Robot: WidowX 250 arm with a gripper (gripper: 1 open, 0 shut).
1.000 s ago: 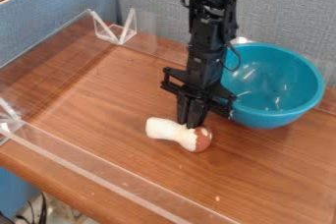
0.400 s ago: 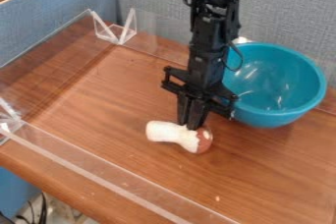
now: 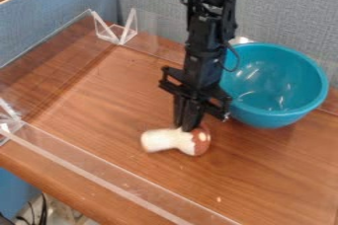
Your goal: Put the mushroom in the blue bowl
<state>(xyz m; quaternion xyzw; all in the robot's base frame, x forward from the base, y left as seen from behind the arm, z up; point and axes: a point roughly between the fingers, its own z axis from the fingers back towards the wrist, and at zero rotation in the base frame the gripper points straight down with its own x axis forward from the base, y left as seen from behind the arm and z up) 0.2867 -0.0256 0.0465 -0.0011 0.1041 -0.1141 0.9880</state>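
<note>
While my end effector sits clenched at the mushroom, it's on the surface; bowl empty, transfer remains.

Arm upright, fingers closed, pointing down

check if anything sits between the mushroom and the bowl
Nothing visible does. The mushroom lies on its side on the table, with only bare wood between it and the bowl up and to the right. The claw is shut right at the mushroom's cap end; the bowl's rim is the only thing to clear.
</note>
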